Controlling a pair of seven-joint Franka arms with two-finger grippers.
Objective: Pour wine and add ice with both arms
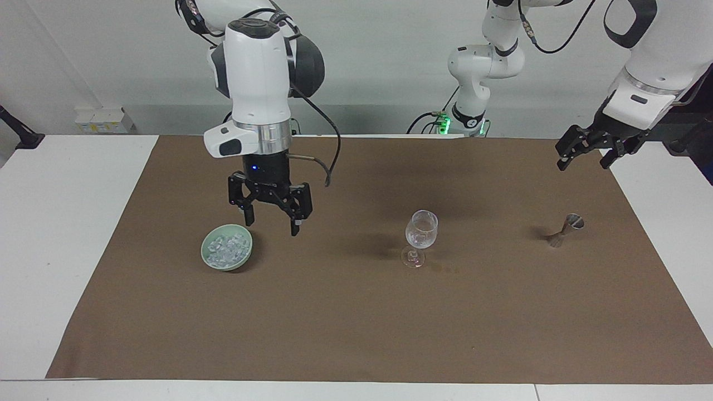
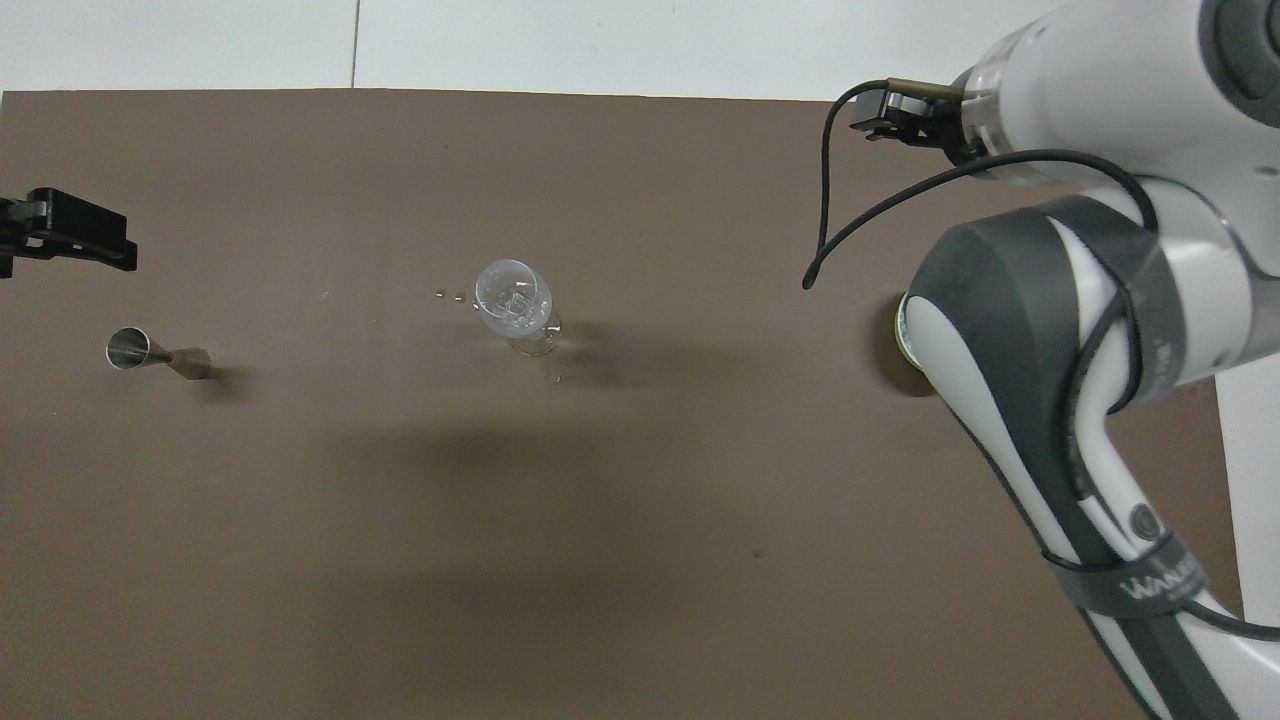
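Both of my grippers stand with fingers spread wide and hold nothing. My right gripper point(image 1: 270, 221) points down at a slant, up in the air over the brown mat point(image 1: 356, 328), just beside the bowl point(image 1: 226, 247) on the side toward the glass point(image 1: 421, 233), clear of the bowl's rim. That pale green bowl sits on the mat toward my right arm's end of the table, and the ice point(image 1: 225, 248) lies heaped inside it; from overhead my right arm covers nearly all of the bowl. More clear chunks show in the bottom of the glass, which stands upright near the middle of the mat with a few small drops on the mat beside its foot. My left gripper point(image 1: 584, 150) waits in the air over the mat's edge at my left arm's end. Under it, nearer to me, a small metal jigger point(image 1: 566, 228) stands on the mat, well apart from the glass.
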